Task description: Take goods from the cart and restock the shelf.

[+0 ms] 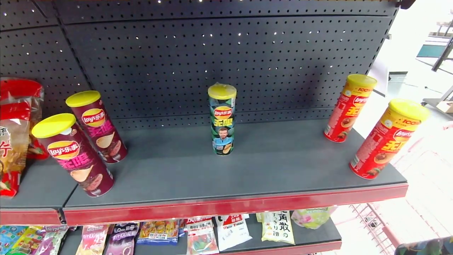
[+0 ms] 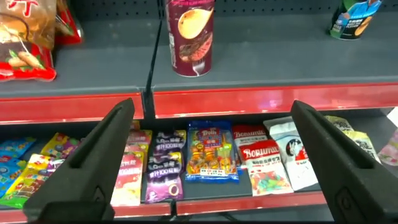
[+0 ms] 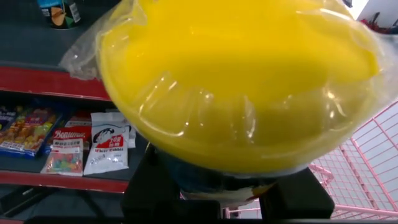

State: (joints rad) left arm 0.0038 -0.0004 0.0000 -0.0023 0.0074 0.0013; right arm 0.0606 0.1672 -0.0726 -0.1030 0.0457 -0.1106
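In the head view, the shelf [image 1: 184,177] carries a front maroon can [image 1: 76,156] and a rear maroon can [image 1: 97,127] on its left part. A green can [image 1: 222,120] stands upright at the middle near the pegboard back. A rear red can [image 1: 348,108] and a front red can [image 1: 387,140] stand on the right part, the front one close to the edge. Snack bags [image 1: 14,134] stand at the far left, packets [image 1: 201,235] lie on the lower shelf [image 1: 311,233], and the pink wire cart [image 1: 375,226] stands at the lower right. In the left wrist view, the left gripper [image 2: 211,115] faces the red shelf edges with its fingers [image 2: 93,162] wide apart and nothing between them. In the right wrist view, the right gripper [image 3: 227,190] has its fingers clamped on the held can [image 3: 242,81], whose film-wrapped yellow lid faces the camera. This can sits low before the lower shelf, beside the cart.
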